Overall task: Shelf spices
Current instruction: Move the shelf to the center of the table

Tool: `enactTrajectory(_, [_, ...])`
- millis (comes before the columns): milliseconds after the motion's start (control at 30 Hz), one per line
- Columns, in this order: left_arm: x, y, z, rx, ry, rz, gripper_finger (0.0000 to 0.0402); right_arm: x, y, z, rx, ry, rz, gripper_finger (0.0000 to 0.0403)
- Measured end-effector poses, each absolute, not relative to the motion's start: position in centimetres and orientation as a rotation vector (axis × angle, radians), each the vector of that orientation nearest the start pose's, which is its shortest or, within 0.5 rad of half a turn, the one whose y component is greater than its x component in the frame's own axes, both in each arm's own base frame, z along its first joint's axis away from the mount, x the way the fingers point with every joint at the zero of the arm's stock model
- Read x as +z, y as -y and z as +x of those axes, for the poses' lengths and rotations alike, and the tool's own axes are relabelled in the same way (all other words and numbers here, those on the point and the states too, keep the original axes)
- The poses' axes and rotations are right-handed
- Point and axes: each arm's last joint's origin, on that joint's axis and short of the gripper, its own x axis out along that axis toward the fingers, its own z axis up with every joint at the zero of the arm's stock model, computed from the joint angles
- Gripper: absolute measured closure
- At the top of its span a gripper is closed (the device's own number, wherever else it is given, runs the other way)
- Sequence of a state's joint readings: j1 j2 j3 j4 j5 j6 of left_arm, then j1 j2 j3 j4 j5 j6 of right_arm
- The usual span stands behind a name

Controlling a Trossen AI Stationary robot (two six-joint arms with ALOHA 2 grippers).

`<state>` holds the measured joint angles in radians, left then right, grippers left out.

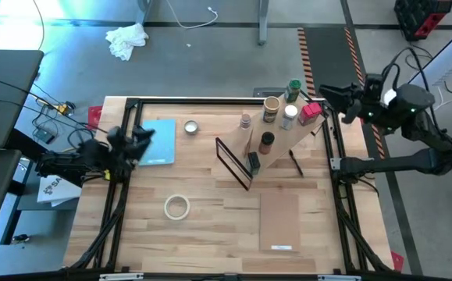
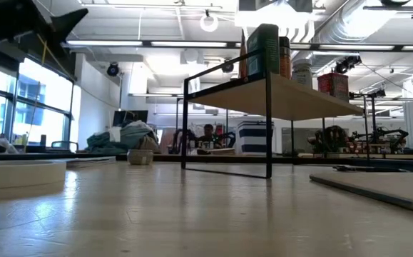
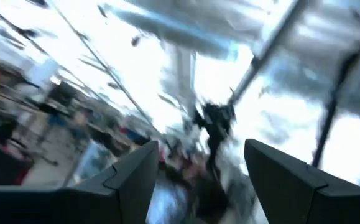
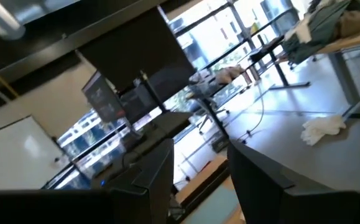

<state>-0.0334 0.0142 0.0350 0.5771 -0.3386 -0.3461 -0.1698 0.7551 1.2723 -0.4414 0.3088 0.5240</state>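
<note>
The shelf [image 1: 276, 144] stands slantwise on the table's far right part, on its black wire end frames [image 2: 226, 118]. Several spice jars stand on its plank: green top [image 1: 293, 87], tan [image 1: 272, 105], white [image 1: 290, 114], red [image 1: 311, 112], pinkish [image 1: 245, 121], dark brown [image 1: 267, 140]. In the low view they show as a row [image 2: 267, 50] on the plank. One small silver tin [image 1: 190, 127] rests on the table left of the shelf. My left gripper [image 1: 144, 134] hovers open over the blue pad, raised and tipped upward [image 3: 201, 180]. My right gripper [image 1: 325, 92] is open near the shelf's far right end, pointing about level out into the room [image 4: 201, 180].
A light-blue pad [image 1: 159, 148] lies at the table's left. A white tape ring [image 1: 177, 207] sits near the middle front, and a thin flat pale board [image 1: 280, 222] lies front right. A black frame [image 1: 210, 101] borders the table. A red object [image 1: 94, 117] sits at the far left corner.
</note>
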Motion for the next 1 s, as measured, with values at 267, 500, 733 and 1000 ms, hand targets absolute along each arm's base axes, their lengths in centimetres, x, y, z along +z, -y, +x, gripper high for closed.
enactTrajectory(267, [25.3, -0.7, 9.4, 0.2, 0.479, -0.577, 0.0168, 45.2, 3.0, 10.6, -0.599, 0.009, 0.522, 0.0264])
enactTrajectory(500, [30.5, -0.7, 12.8, 0.249, 0.35, -0.427, 0.0168, 41.6, 3.5, 9.7, -1.011, -0.187, 0.607, 0.0287])
enactTrajectory(733, [33.5, -1.8, 16.6, 0.365, 0.13, -0.346, 0.0168, 38.8, 3.8, 6.9, -1.428, -0.277, 0.768, 0.0379])
enactTrajectory(1000, [34.4, -2.7, 20.0, 0.395, 0.129, -0.333, 0.0168, 33.6, 4.4, 6.0, -1.642, -0.33, 0.932, 0.0401])
